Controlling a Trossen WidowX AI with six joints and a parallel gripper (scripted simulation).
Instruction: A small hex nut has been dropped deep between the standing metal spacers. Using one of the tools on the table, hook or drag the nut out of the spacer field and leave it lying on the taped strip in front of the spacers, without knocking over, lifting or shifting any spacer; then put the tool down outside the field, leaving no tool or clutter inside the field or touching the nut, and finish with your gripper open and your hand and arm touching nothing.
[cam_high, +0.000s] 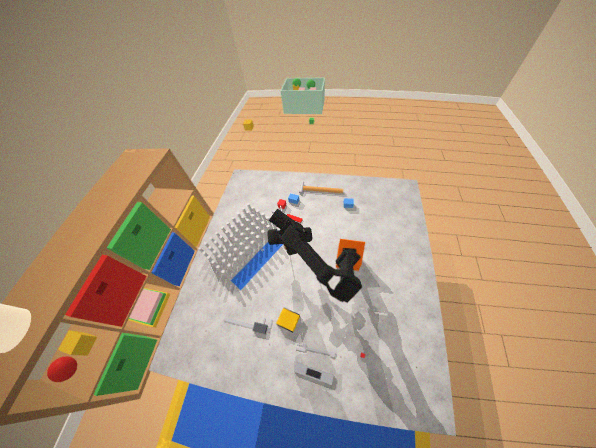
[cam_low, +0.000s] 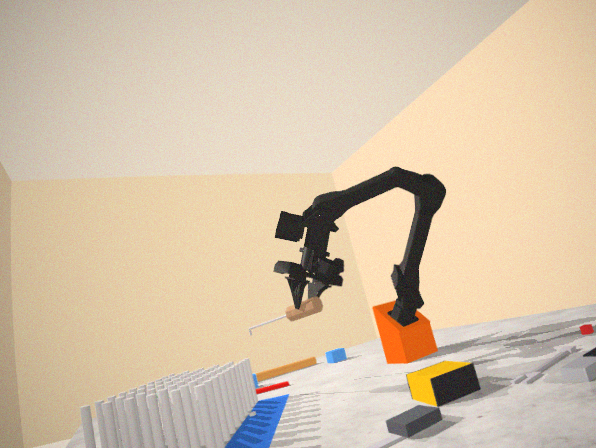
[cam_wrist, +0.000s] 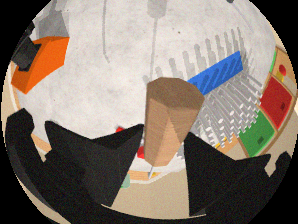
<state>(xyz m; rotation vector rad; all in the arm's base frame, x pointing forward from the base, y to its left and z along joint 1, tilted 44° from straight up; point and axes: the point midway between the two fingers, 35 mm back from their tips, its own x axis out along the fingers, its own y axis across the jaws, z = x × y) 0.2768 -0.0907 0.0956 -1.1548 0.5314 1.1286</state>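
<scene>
My gripper is shut on the wooden handle of a hook tool, high above the table; its thin rod ends in a short downturned tip. In the top view the arm hides the fingers. The metal spacers stand upright in rows, below and to the left of the tool in the exterior view. The blue taped strip lies in front of them. A small pale thing shows on the strip beside the spacers; it may be the nut, too small to tell.
The orange arm base stands right of the field. A yellow block and a grey-handled tool lie nearby. A red bar, hammer and blue block lie at the back.
</scene>
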